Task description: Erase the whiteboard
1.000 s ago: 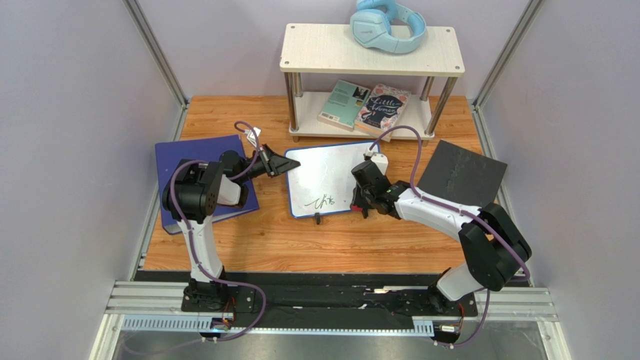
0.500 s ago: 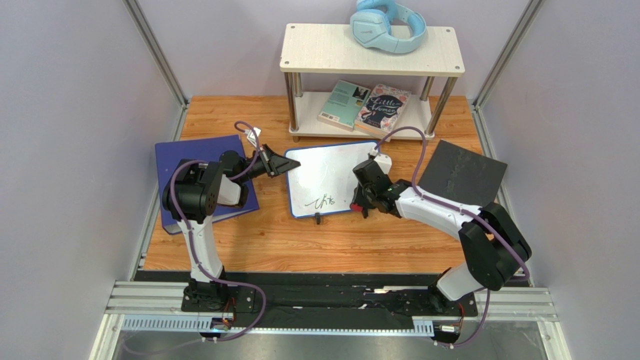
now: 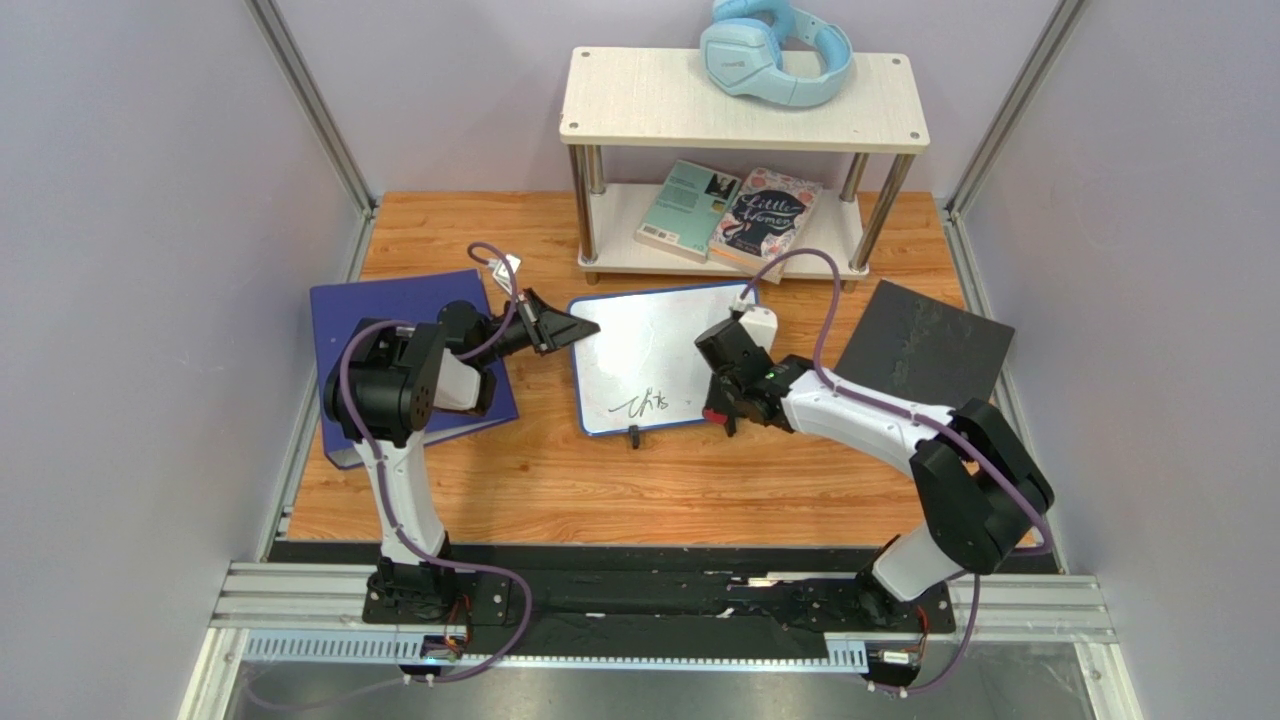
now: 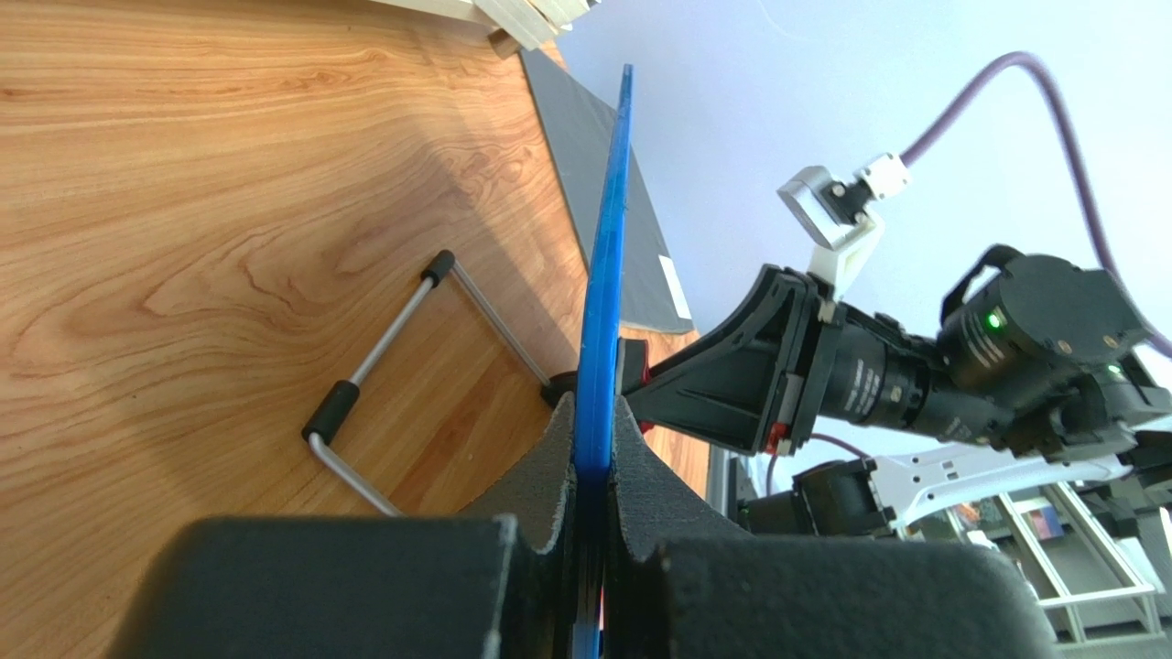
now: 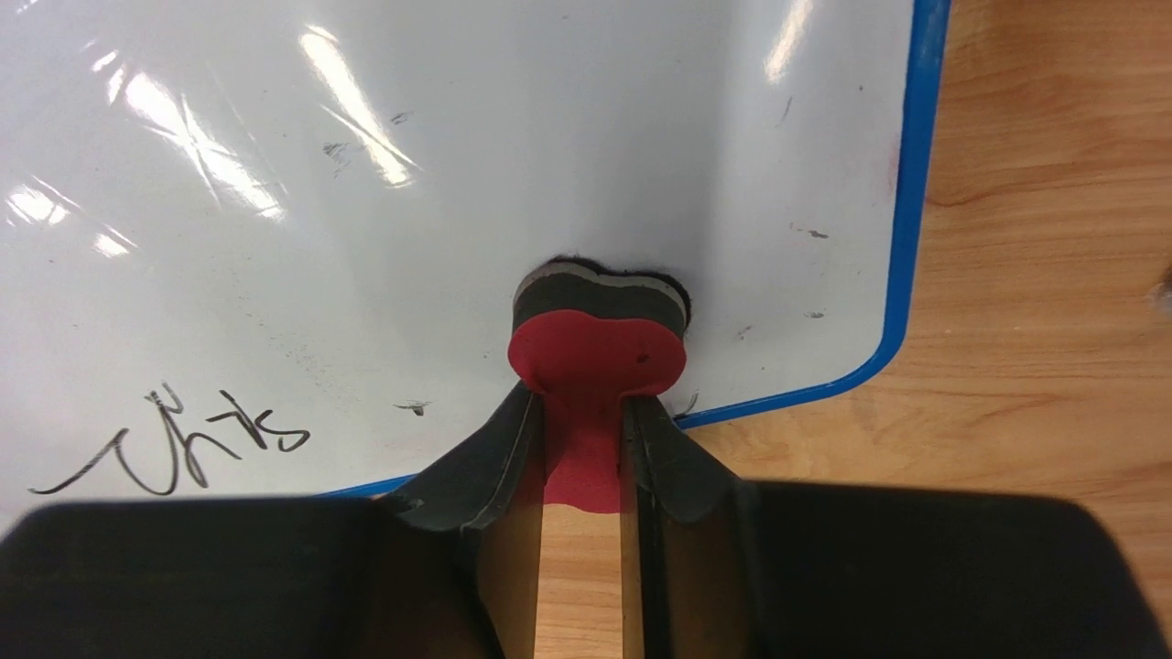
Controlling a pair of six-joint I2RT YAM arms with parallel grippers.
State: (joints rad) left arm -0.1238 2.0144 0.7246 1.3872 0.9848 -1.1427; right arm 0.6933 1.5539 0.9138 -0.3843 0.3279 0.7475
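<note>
Now at the wiping step, not done yet. Holding the small shiny white board with a thin blue frame (image 3: 654,353) by its left edge with the left jaws, shut tight on the frame. Gripping a little red eraser with a black felt bottom (image 5: 599,343) in the right jaws, closed partway around it, and pressing it down near the board's near right corner. Working in the middle of the wooden table (image 3: 601,495), with a dark blue binder (image 3: 338,323) just beside on the left and a flat black board (image 3: 920,348) near on the right. Leaving a dark scribble (image 5: 172,446) to the left of the eraser. Next, probably: slide left onto that scribble, press down, rub back and forth.
</note>
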